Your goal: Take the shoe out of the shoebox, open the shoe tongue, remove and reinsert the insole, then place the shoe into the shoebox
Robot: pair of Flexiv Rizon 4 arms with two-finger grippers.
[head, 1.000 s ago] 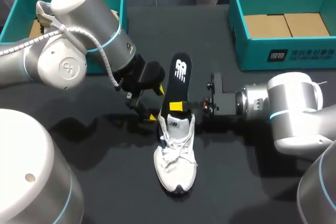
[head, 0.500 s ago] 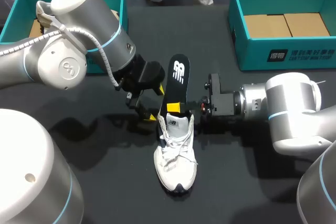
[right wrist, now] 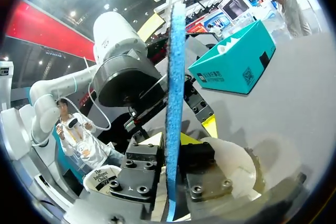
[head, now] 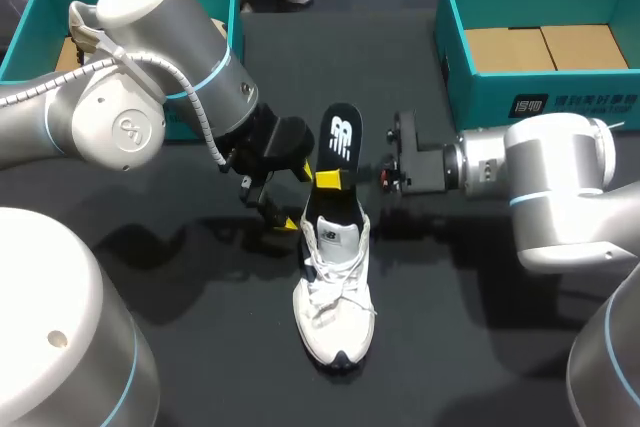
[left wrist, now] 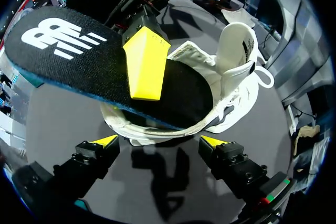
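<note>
The insole point(head: 340, 142) is clamped by the right end effector point(head: 330, 180), half out of the shoe point(head: 335, 297) (insertion, seemingly); the left end effector point(left wrist: 158, 142) is spread wide. Full insertion is called for.

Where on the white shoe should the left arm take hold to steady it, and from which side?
Probably the rim of the heel collar of the white shoe, approached from the side where the left gripper sits with its jaws open. The shoe stands upright on its sole, and the rim there is a thin wall. It lies below the insole, which the right gripper holds.
</note>
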